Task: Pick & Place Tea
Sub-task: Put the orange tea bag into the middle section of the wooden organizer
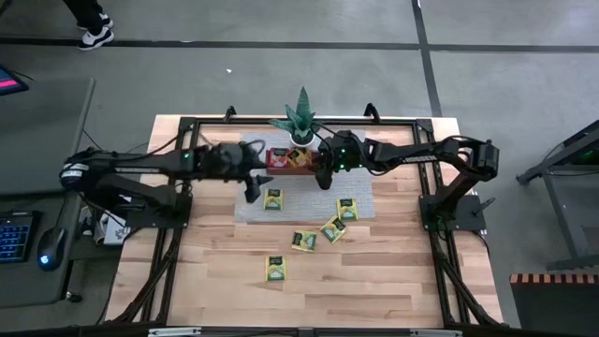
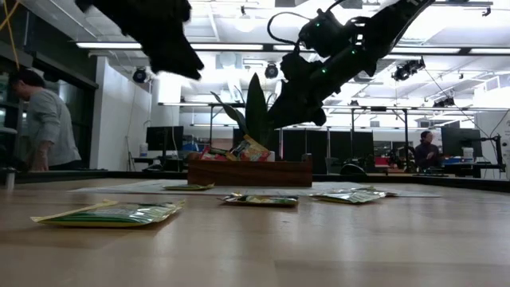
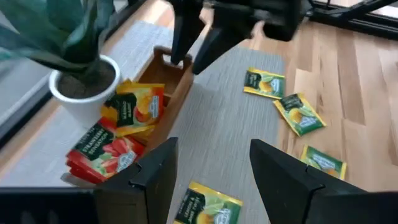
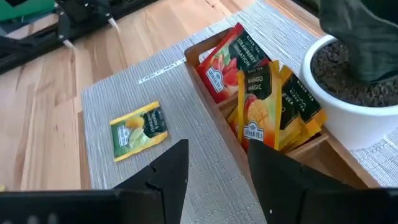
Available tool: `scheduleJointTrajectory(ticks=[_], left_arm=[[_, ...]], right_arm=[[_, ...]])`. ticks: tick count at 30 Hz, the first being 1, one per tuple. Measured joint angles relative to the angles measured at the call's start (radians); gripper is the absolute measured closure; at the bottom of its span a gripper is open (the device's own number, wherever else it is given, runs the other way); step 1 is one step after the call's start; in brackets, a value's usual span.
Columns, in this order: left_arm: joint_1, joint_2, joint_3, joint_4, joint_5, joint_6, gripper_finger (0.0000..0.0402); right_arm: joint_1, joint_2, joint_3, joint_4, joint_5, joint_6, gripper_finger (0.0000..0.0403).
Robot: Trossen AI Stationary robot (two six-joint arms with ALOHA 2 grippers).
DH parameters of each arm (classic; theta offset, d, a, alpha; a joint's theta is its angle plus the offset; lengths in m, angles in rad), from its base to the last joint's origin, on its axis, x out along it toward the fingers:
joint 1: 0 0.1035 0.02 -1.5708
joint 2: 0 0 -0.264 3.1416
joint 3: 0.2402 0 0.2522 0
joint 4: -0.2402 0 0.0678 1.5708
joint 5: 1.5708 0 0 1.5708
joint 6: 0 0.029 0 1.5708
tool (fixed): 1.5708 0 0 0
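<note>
Green tea packets [image 1: 331, 230] lie scattered on the wooden surface [image 1: 374, 281] below the middle of the high view, two [image 1: 273, 197] on the grey mat [image 1: 299, 201] and one [image 1: 275, 270] lowest of all. Red and orange packets [image 4: 245, 81] stand in the brown tray [image 1: 292, 161] just below the potted plant [image 1: 301, 122]. The left tool [image 1: 251, 190] hangs spread and empty over the mat beside the tray. The right tool [image 1: 323, 178], spread and empty too, hangs at the tray's right end.
</note>
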Motion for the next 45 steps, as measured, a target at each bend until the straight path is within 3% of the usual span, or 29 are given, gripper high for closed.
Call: scheduleJointTrajectory(ticks=[4, 7, 19, 30, 37, 45], left_arm=[[0.123, 0.087, 0.000, 0.094, 0.171, 0.003, 0.0204], [0.188, 0.162, 0.000, 0.162, 0.239, 0.001, 0.0204], [0.351, 0.356, -0.001, 0.274, 0.318, -0.068, 0.0204], [0.435, 0.372, 0.000, 0.316, 0.481, 0.150, 0.0204], [0.484, 0.380, 0.000, 0.295, 0.527, 0.266, 0.0204], [0.480, 0.483, 0.000, 0.316, 0.522, 0.284, 0.0204]], right_arm=[[-0.005, 0.000, 0.000, -0.010, 0.015, -0.030, 0.0240], [-0.013, 0.000, 0.000, -0.014, 0.045, -0.038, 0.0240], [-0.030, 0.000, 0.000, -0.034, 0.022, -0.107, 0.0234], [-0.051, 0.001, 0.000, -0.059, -0.017, -0.102, 0.0224], [-0.050, 0.001, 0.000, -0.072, -0.019, -0.106, 0.0223], [-0.050, 0.001, 0.000, -0.072, -0.018, -0.107, 0.0223]])
